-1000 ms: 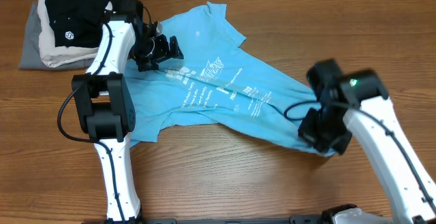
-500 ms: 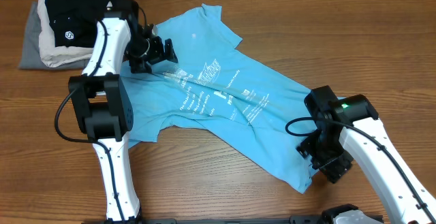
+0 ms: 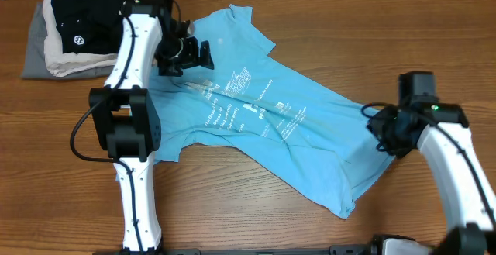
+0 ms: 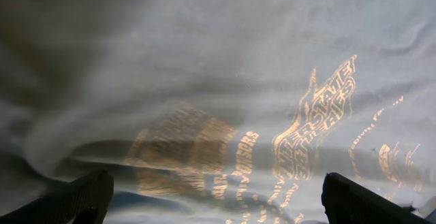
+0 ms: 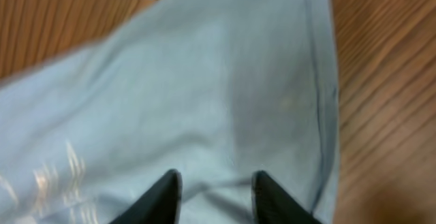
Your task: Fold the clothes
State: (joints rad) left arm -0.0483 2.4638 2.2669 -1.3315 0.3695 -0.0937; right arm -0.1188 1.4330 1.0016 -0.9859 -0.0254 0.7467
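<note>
A wooden table [image 3: 256,216] carries everything, with a stack of folded clothes [image 3: 46,53] at its far left corner. The blue T-shirt [image 3: 310,143] lies spread and creased across the middle. The left claw [image 4: 218,200] hangs wide open over its printed chest. The right claw [image 5: 216,195] is over the shirt's right end, fingers slightly apart. The white lettering [image 3: 232,108] is too small to read. The stack's black top piece bears a small white logo [image 3: 78,42].
</note>
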